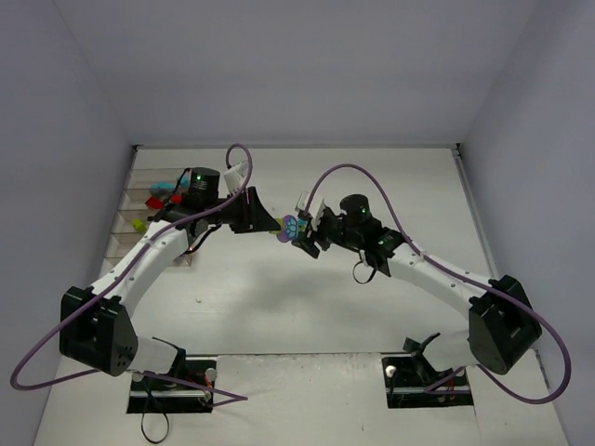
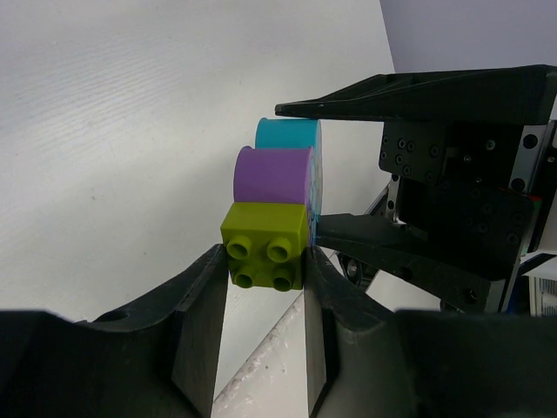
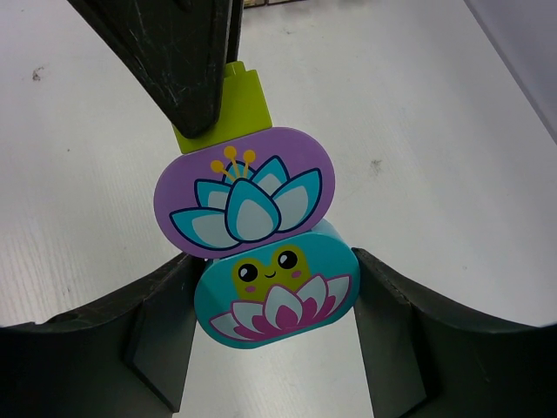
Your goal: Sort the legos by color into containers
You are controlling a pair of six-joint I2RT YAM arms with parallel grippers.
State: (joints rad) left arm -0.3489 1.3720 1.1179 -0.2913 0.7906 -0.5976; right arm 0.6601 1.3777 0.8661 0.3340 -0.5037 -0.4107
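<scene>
Two pincers meet over the middle of the white surface [image 1: 279, 307], and between them they hold one short stack of three bricks, lifted off the surface.

The left pincer [image 2: 265, 270] is clenched on a small lime green plastic brick with four round studs [image 2: 265, 244]. Both of its black fingers [image 2: 202, 305] press on the sides of the lime green brick, and the studs face the left wrist camera.

Joined to it is a purple plastic brick with rounded ends [image 3: 244, 196], which has a printed lotus flower on its flat face. Joined to the purple brick is a cyan plastic brick of the same rounded shape [image 3: 274, 300], printed with a small frog above pink petals.

The right pincer [image 3: 277, 287] is grasping the cyan brick, with one finger on each rounded end. So the stack goes lime green, purple, cyan from left to right in the top view, and each end is held by one pincer.

The containers [image 1: 124, 237], a row of clear plastic bins, stand at the far left of the surface, well apart from the stack. The left arm covers a part of the row. In the row I see a cyan piece [image 1: 167, 186] at the far end, red pieces [image 1: 160, 199] just nearer, and a lime green piece [image 1: 138, 225] nearer again. I cannot tell the exact compartment of each.
</scene>
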